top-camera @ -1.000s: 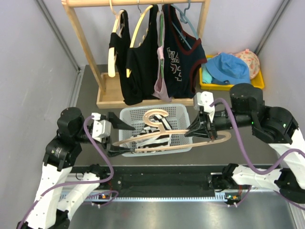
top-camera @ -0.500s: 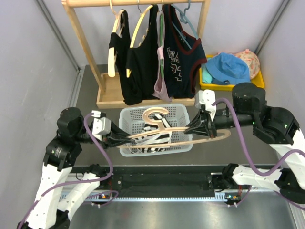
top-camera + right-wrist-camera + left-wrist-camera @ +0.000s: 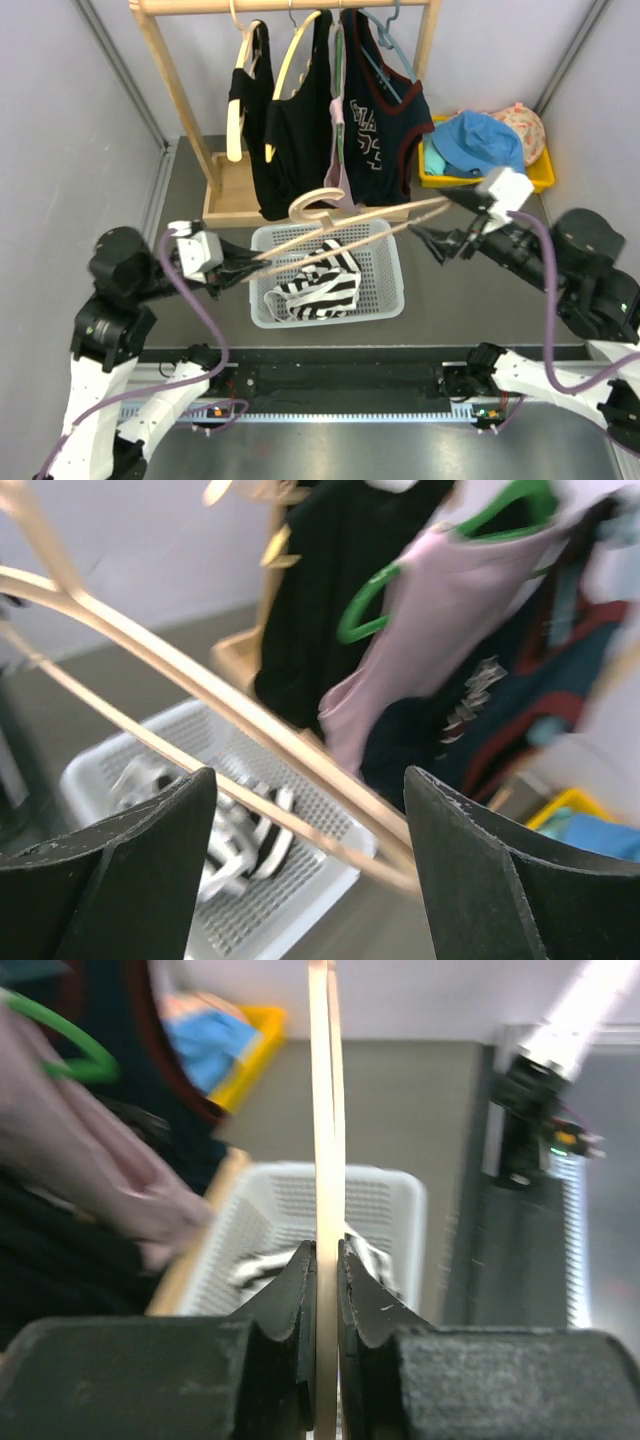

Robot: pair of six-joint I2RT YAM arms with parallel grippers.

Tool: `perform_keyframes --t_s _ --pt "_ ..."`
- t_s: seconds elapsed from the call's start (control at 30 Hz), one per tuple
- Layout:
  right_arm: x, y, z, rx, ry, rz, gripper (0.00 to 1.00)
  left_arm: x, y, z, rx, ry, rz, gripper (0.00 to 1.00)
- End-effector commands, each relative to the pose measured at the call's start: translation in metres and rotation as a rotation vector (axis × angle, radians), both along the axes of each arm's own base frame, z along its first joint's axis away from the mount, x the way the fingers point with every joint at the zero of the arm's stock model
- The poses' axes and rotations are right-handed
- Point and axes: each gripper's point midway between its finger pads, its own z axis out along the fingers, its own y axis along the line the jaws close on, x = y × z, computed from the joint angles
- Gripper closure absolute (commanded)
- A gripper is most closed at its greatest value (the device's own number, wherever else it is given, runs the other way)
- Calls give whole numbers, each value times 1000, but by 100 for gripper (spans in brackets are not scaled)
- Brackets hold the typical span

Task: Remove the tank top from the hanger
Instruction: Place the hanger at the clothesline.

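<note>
1. Top external view: the left gripper [image 3: 245, 268] is clamped on the left tip of the wooden hanger [image 3: 322, 202]. The hanger is held up above the white basket [image 3: 392, 298], slanting upward to the right, with its hook toward the rack [image 3: 180, 110].
2. Left wrist view: both fingers [image 3: 290, 1290] press against the thin edge of the hanger, one on each side, and no gap shows between pad and wood. It is a tight pinch on the wood alone.
3. The tank top [image 3: 316, 288], striped black and white, lies crumpled inside the basket. It sits below the hanger and apart from it. The hanger shows bare wood along its arms and bar.
4. The right gripper [image 3: 428, 246] has its jaws spread wide and holds nothing. From overhead its open jaws are around the hanger's right tip.
5. Right wrist view: the two fingers [image 3: 110, 870] stand far apart at the lower corners. The hanger's arm and bar cross the view beyond them, with the basket and striped cloth further down. The image is blurred, so fine detail is poor.
6. Surroundings: dark and pink garments hang on the rack behind the basket. A yellow bin [image 3: 545, 172] holding hats sits on the table [image 3: 450, 300] at right rear.
</note>
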Motion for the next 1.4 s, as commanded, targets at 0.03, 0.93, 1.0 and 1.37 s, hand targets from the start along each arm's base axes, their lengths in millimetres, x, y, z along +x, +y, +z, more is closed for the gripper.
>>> perform_keyframes --t_s 0.03,0.93,1.0,1.37 --pt "16 -57 52 232 -163 -273 25 -4 27 102 -153 -339 203 100" --pt "12 -60 67 275 -125 -277 24 48 188 77 -162 -332 1214 100" --pt "13 -59 69 272 -122 -275 24 52 183 69 -156 -302 1200 100" --pt "5 -68 75 316 -117 -274 24 119 162 44 23 -72 1250 100"
